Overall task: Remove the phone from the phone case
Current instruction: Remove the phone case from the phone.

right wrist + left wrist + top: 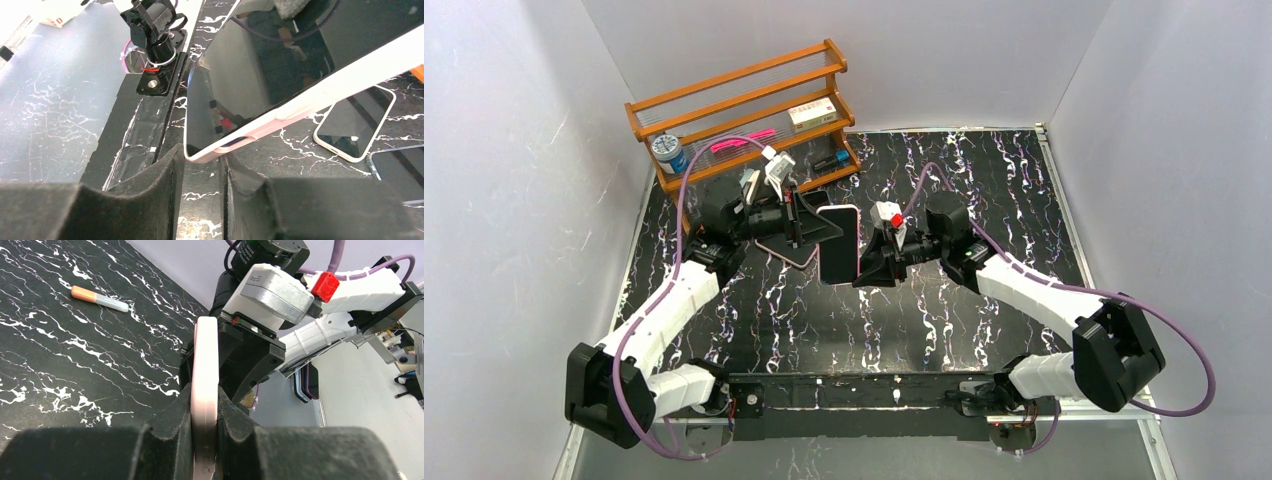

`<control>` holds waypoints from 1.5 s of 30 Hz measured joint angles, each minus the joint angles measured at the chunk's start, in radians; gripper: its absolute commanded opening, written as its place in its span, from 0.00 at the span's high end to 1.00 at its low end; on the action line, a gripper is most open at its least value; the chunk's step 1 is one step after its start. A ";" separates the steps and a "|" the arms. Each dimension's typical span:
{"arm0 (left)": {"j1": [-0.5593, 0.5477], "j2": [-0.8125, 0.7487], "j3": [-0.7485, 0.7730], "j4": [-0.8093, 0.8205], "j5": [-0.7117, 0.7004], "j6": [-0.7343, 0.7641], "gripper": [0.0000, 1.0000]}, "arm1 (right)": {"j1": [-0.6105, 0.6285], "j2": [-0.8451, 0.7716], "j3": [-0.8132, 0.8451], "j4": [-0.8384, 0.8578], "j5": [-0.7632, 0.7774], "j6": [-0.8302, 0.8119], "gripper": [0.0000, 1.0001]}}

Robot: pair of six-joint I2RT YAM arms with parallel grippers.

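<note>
A phone (pixel 839 245) with a dark screen sits in a pink case (pixel 320 92) and is held upright above the middle of the table. My left gripper (pixel 809 228) is shut on the case's left edge; in the left wrist view the pink edge (pixel 205 370) is clamped between my fingers (pixel 204 440). My right gripper (pixel 867 262) is at the phone's lower right corner. In the right wrist view its fingers (pixel 200 172) stand apart with that corner (pixel 210 152) between the tips. I cannot tell whether they touch it.
A wooden rack (pixel 744 110) with a box, a pink pen and a blue-lidded jar (pixel 667 152) stands at the back left. Other phones lie flat on the table (pixel 355 127) under the held one. An orange-capped tube (pixel 99 298) lies on the black marbled table.
</note>
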 measured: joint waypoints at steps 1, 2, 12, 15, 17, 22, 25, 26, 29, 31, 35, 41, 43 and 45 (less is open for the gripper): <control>-0.003 -0.002 -0.005 0.004 -0.002 0.003 1.00 | 0.000 0.006 0.000 -0.001 -0.007 0.011 0.70; -0.005 -0.005 -0.009 0.005 -0.003 0.006 1.00 | 0.000 0.011 0.000 -0.001 -0.008 0.014 0.72; -0.012 -0.008 0.003 -0.047 -0.033 0.014 1.00 | 0.000 0.023 0.000 -0.012 -0.025 -0.018 0.89; -0.017 0.010 0.033 -0.100 -0.051 0.012 1.00 | -0.002 0.023 -0.003 -0.015 -0.033 -0.049 0.90; -0.018 0.027 0.043 -0.109 -0.060 -0.003 1.00 | -0.006 0.023 -0.005 -0.021 -0.034 -0.070 0.90; -0.018 0.103 0.047 -0.067 -0.066 -0.104 1.00 | -0.013 0.021 -0.012 -0.061 -0.033 -0.127 0.91; -0.017 0.136 0.046 -0.049 -0.068 -0.177 1.00 | -0.013 0.013 -0.020 -0.064 -0.027 -0.175 0.93; -0.017 0.140 0.046 -0.044 -0.069 -0.193 1.00 | -0.013 0.008 -0.021 -0.068 -0.024 -0.187 0.94; -0.017 0.138 0.045 -0.019 -0.071 -0.220 1.00 | -0.013 -0.002 -0.022 -0.066 -0.018 -0.204 0.91; -0.017 0.133 0.041 -0.004 -0.074 -0.224 1.00 | -0.013 -0.007 -0.022 -0.062 -0.014 -0.202 0.86; -0.016 0.095 0.022 0.010 -0.099 -0.203 1.00 | -0.013 -0.010 -0.022 -0.053 -0.007 -0.177 0.72; -0.016 0.033 -0.011 0.061 -0.130 -0.158 1.00 | -0.011 -0.023 -0.037 0.009 -0.003 -0.082 0.63; -0.018 0.023 -0.024 0.084 -0.133 -0.152 1.00 | -0.011 -0.026 -0.048 0.041 -0.005 -0.037 0.62; -0.018 0.016 -0.034 0.101 -0.134 -0.147 1.00 | -0.011 -0.026 -0.058 0.065 -0.005 -0.002 0.62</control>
